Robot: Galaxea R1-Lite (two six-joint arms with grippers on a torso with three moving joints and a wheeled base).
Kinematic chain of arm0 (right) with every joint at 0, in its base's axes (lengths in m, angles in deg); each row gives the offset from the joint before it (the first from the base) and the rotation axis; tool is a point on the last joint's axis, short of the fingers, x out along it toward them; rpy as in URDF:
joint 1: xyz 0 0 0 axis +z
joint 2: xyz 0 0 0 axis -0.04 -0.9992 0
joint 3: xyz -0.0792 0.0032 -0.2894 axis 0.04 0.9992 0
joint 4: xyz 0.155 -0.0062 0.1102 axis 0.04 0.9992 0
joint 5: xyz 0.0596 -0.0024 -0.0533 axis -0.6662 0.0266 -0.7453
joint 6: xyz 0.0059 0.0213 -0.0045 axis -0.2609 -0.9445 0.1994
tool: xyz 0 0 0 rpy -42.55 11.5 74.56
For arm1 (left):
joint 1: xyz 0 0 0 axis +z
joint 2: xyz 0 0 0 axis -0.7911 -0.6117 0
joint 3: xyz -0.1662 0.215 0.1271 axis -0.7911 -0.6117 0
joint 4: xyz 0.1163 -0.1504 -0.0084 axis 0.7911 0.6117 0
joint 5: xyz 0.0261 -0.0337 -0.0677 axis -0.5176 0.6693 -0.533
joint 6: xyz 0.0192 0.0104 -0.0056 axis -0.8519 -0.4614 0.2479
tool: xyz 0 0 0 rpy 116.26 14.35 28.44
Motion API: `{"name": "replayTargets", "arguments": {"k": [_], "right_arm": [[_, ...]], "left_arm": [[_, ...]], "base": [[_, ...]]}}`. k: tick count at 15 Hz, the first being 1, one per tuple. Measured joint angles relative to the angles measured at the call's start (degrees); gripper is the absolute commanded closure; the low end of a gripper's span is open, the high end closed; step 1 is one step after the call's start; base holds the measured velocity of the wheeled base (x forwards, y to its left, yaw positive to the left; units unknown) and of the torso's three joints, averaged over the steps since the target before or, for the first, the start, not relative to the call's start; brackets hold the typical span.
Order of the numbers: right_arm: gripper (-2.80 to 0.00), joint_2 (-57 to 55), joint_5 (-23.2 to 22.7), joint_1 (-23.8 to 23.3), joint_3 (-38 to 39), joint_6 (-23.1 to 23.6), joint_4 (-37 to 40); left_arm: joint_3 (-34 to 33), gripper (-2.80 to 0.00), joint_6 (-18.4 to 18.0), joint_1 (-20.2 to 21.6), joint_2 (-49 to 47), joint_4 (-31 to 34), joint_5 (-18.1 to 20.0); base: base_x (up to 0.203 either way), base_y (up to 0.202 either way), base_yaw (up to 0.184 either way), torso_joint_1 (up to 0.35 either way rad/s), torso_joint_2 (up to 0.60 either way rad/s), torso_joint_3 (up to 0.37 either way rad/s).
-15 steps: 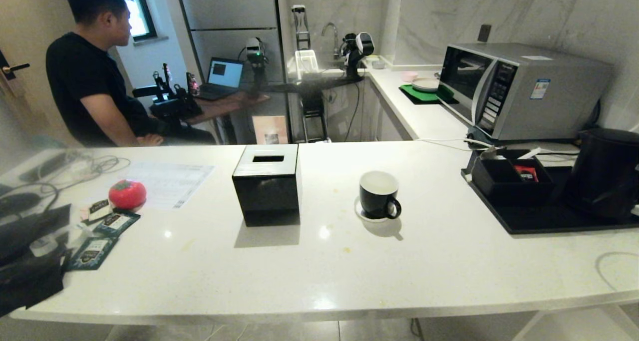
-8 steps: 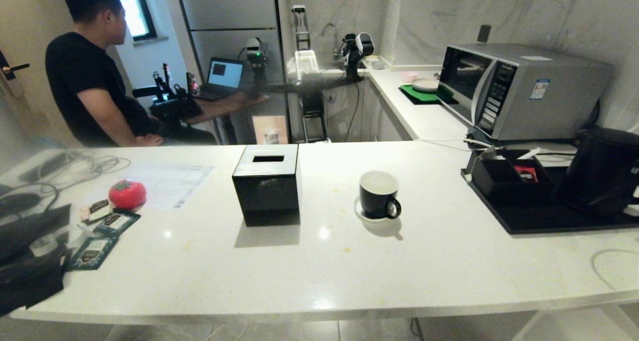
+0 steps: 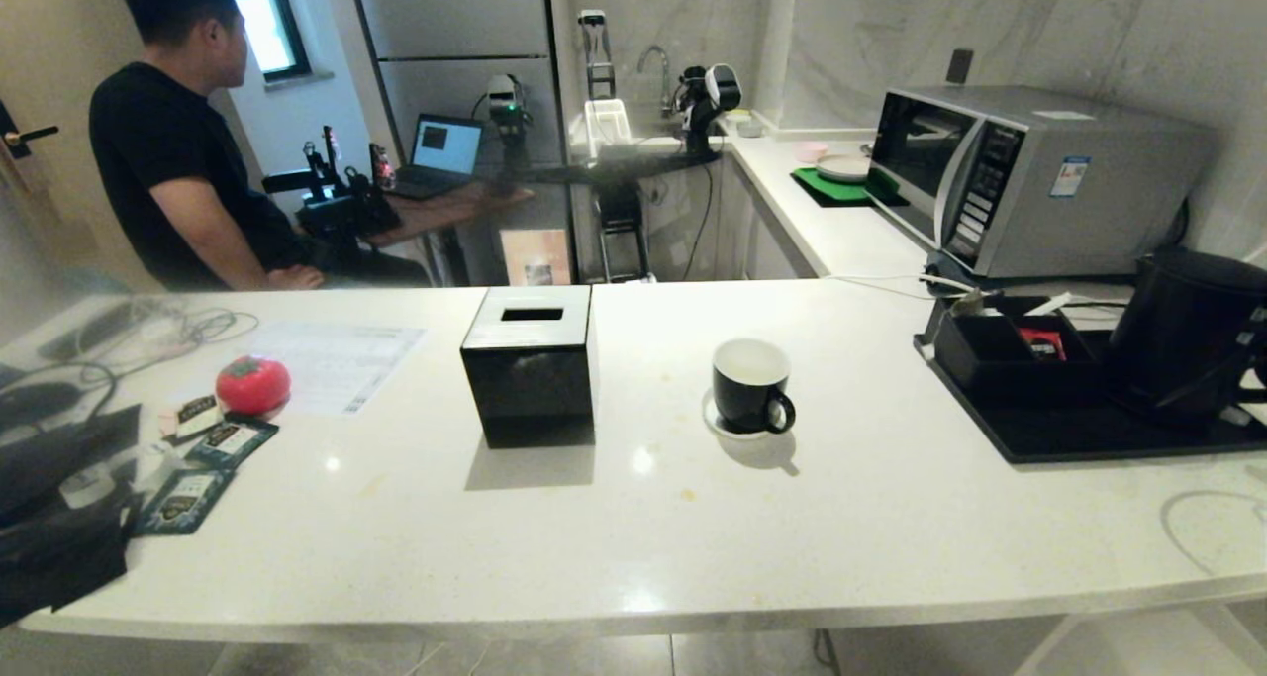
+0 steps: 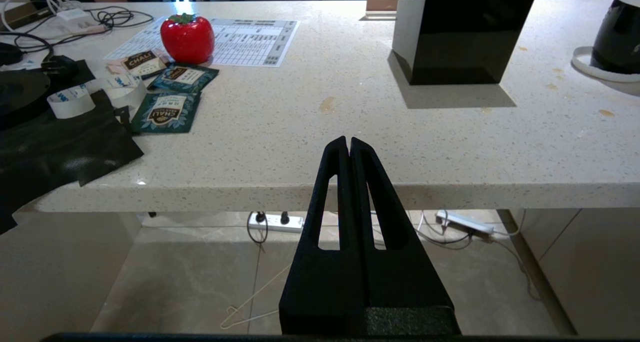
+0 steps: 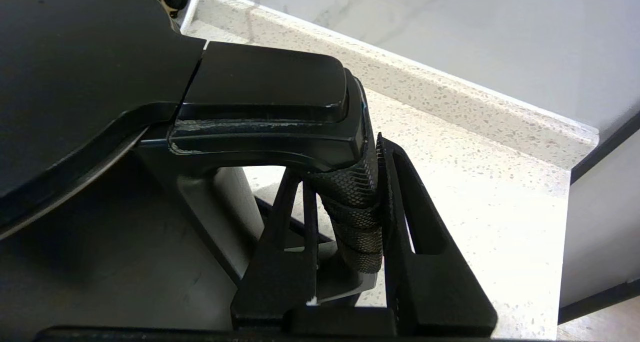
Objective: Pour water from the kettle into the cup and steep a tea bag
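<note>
Right now the right gripper (image 5: 345, 192) is clamped on the textured grip of the kettle's (image 3: 1183, 335) loop handle, one finger on each side of it, at the far right edge of the head view. That kettle stands over the black tray (image 3: 1049, 434) at the right end of the white counter (image 3: 633, 518), beside a small black box (image 3: 1010, 354) on the same tray, with a microwave (image 3: 1029, 176) farther back. Well to its left, the cup (image 3: 752, 384) sits upright on its white saucer (image 3: 715, 421), handle toward the near right, and a black tissue box (image 3: 530, 374) stands left of it. In front of the counter's near edge, the left gripper (image 4: 348, 146) is parked above the height of its top with fingers pressed together, holding nothing. Beyond the counter sits a person (image 3: 183, 132) at a desk.
</note>
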Motion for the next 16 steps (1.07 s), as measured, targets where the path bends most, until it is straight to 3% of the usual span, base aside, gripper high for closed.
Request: {"name": "replayTargets", "arguments": {"k": [1,16], "right_arm": [[-2.8,0.0,0.04,0.04,0.06,0.0,0.0],[-2.8,1.97,0.22,0.09,5.18,0.24,-0.32]], "left_arm": [[0.0,0.0,0.0,0.0,0.0,-0.02,0.02],[0.0,0.0,0.0,0.0,0.0,-0.02,0.0]], "base": [[0.0,0.0,0.0,0.0,0.0,0.0],[0.0,0.0,0.0,0.0,0.0,0.0]]}}
